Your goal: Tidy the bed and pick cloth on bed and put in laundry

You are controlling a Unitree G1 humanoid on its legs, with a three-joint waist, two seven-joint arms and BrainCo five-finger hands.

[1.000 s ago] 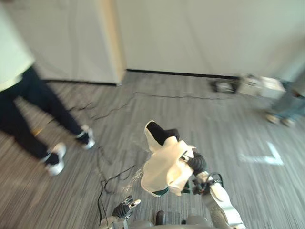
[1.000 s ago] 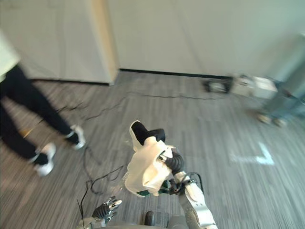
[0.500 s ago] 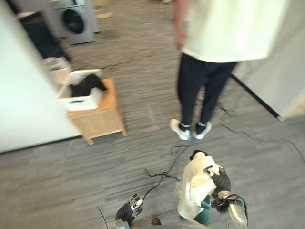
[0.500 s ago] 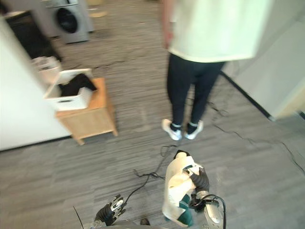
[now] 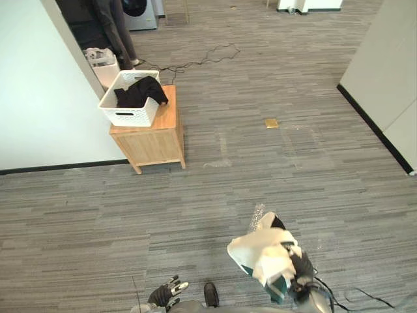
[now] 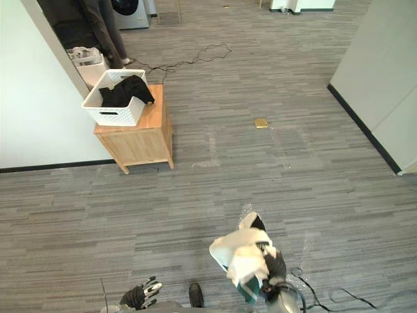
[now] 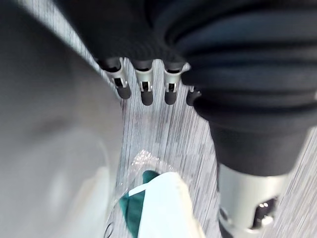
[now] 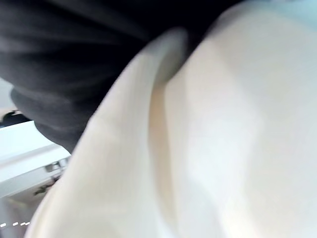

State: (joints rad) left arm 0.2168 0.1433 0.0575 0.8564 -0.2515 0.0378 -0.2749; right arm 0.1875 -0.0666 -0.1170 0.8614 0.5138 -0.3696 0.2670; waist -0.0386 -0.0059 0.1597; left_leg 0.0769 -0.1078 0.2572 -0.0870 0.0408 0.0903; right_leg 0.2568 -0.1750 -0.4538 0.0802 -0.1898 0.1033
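My right hand [image 5: 301, 267] is low in the head views, its fingers shut on a cream cloth [image 5: 262, 250] with green and black parts that hangs bunched above the floor. Up close in the right wrist view the cream cloth [image 8: 223, 139] covers the hand. A white laundry basket [image 5: 125, 115] holding a black garment [image 5: 140, 91] stands on a small wooden cabinet [image 5: 151, 140] at the far left, well away from the hand. My left hand [image 5: 164, 295] hangs low at the bottom edge, its fingers [image 7: 144, 92] relaxed and holding nothing.
A white wall [image 5: 39, 98] runs beside the cabinet. Behind it are a person's legs [image 5: 116, 29], a white bag [image 5: 103, 60] and a washing machine [image 5: 139, 6]. A cable [image 5: 199, 57] and a small yellow tag [image 5: 271, 122] lie on the grey floor. A partition [image 5: 384, 65] stands at the right.
The camera has swung round: the person standing close in front is gone from the middle and the basket on the cabinet is in clear view. The cloth stays in my right hand.
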